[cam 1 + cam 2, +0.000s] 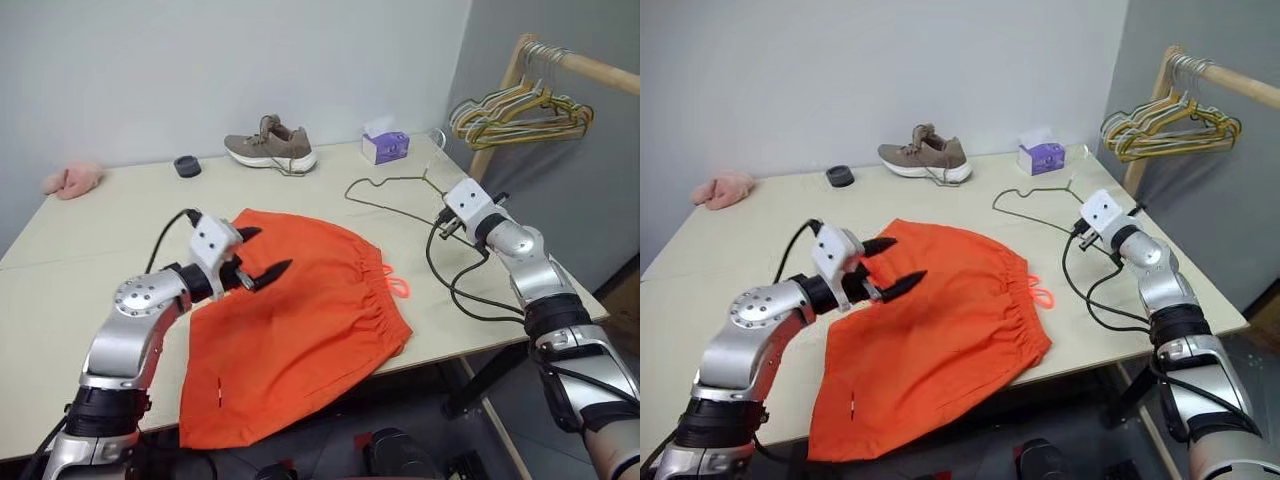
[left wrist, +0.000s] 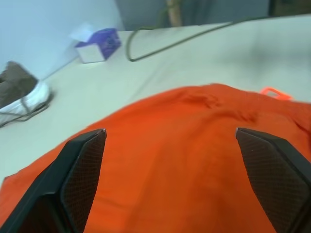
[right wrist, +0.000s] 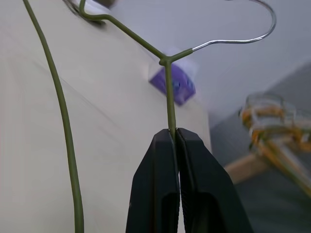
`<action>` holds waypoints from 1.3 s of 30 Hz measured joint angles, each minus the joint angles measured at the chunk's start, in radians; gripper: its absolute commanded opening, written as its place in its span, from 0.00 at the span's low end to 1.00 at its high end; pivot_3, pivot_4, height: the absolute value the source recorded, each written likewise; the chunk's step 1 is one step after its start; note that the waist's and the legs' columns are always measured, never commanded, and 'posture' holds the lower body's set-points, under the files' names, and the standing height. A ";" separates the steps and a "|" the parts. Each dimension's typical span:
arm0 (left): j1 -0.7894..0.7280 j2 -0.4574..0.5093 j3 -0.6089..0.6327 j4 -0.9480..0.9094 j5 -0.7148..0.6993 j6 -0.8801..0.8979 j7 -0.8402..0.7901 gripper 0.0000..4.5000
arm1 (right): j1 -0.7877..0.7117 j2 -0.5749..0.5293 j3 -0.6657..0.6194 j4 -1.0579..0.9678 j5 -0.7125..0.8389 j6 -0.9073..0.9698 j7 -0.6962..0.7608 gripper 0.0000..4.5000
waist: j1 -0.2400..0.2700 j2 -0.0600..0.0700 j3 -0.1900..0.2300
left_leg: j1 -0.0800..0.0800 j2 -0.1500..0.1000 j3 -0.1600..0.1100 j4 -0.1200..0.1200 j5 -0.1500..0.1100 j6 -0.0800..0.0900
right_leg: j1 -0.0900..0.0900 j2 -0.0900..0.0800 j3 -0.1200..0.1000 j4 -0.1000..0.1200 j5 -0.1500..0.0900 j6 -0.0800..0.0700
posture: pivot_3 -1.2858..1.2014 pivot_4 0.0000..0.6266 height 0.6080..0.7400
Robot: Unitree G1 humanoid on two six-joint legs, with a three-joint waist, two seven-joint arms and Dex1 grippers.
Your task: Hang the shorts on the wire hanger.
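Observation:
The bright orange shorts (image 1: 300, 300) lie spread on the table, their gathered waistband toward the right and the pinkish drawstring (image 1: 400, 287) poking out beside it. My left gripper (image 1: 272, 250) hovers open well above the shorts' upper left part, with its fingers (image 2: 82, 170) wide apart and nothing between them. My right gripper (image 3: 174, 132) is shut on the thin olive wire hanger (image 3: 168, 97), pinching the wire just below the twisted neck. The hanger stretches left from the gripper over the table, to the right of the shorts.
At the back of the table (image 1: 80, 260) are a brown shoe (image 1: 272, 147), a purple tissue box (image 1: 385, 147), a black round object (image 1: 187, 166) and a pink fluffy thing (image 1: 72, 180). A bunch of coloured hangers (image 1: 520, 110) hangs on a wooden rail at the right.

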 measured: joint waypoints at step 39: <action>-0.046 0.115 -0.180 0.090 -0.002 0.129 -0.336 0.47 | 0.062 0.047 0.124 -0.353 -0.043 -0.417 0.228 0.00 | -0.005 -0.001 0.001 | 0.000 0.001 -0.001 0.000 0.000 0.000 | 0.000 0.000 -0.001 0.000 0.000 0.000 | 0.43 0.00 1.00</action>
